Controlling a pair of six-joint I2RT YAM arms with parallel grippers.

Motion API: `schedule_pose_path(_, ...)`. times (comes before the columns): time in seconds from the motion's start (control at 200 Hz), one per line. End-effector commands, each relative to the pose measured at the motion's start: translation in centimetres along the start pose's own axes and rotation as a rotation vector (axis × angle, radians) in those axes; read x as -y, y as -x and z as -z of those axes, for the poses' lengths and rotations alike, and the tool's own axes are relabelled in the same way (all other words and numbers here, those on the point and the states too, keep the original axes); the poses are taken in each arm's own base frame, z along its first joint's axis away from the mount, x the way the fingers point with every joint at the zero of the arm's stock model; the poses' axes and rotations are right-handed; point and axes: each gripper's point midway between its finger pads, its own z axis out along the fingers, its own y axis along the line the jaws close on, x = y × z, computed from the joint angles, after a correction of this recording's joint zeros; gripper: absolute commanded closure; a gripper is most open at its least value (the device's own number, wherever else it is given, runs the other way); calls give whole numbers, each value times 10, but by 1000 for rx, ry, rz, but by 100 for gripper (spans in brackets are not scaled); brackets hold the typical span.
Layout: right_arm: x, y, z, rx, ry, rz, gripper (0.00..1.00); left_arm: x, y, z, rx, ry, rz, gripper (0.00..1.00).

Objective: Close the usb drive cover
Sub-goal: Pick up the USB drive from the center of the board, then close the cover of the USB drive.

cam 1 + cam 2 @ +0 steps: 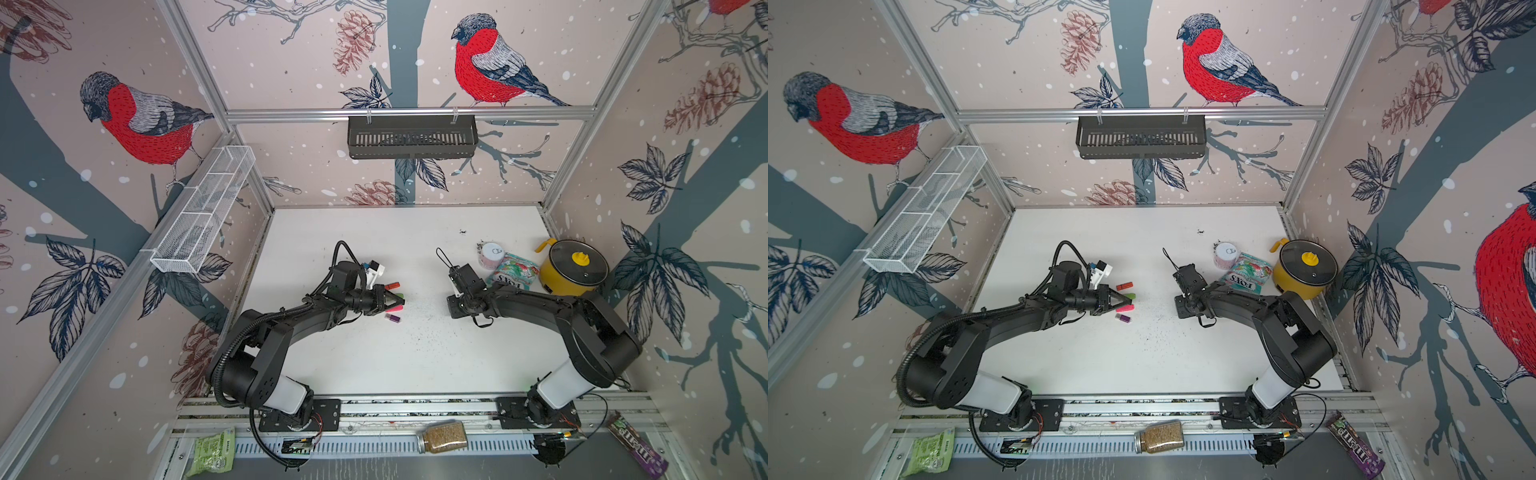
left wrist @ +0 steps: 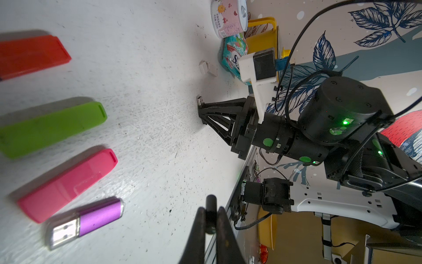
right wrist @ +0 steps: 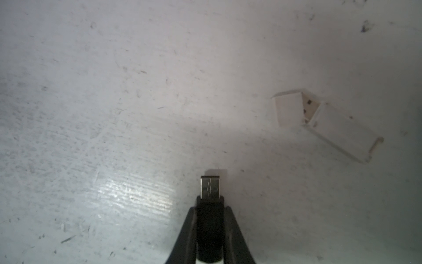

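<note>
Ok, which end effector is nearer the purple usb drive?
Left. The left end effector is right beside the purple usb drive; the right end effector, gripping a black usb drive, is well across the table.

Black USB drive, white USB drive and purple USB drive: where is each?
black USB drive (image 3: 209,219), right wrist view, on its black body.
white USB drive (image 3: 340,131), right wrist view, on its white body.
purple USB drive (image 2: 99,216), left wrist view, on its purple body.

robot lab, aluminium-framed test cell (image 1: 409,111)
</note>
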Motion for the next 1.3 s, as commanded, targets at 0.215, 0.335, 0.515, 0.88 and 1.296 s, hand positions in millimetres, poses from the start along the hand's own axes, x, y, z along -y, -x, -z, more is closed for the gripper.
schedule_pose_path(0.215, -41, 12, 33, 45, 53, 306, 84, 10, 4, 0, 5, -35, -23, 96)
schedule_pose_path(0.335, -62, 33, 50, 173, 115, 407, 87, 11, 5, 1, 9, -37, -22, 96)
schedule_pose_path(0.515, -97, 44, 64, 322, 217, 577, 83, 12, 5, 1, 6, -39, -17, 96)
schedule_pose_path(0.88, -132, 51, 80, 468, 346, 682, 83, 11, 0, 0, -14, -56, -12, 96)
schedule_pose_path(1.296, -150, 43, 82, 477, 401, 685, 83, 10, 2, 0, 0, -53, -10, 96)
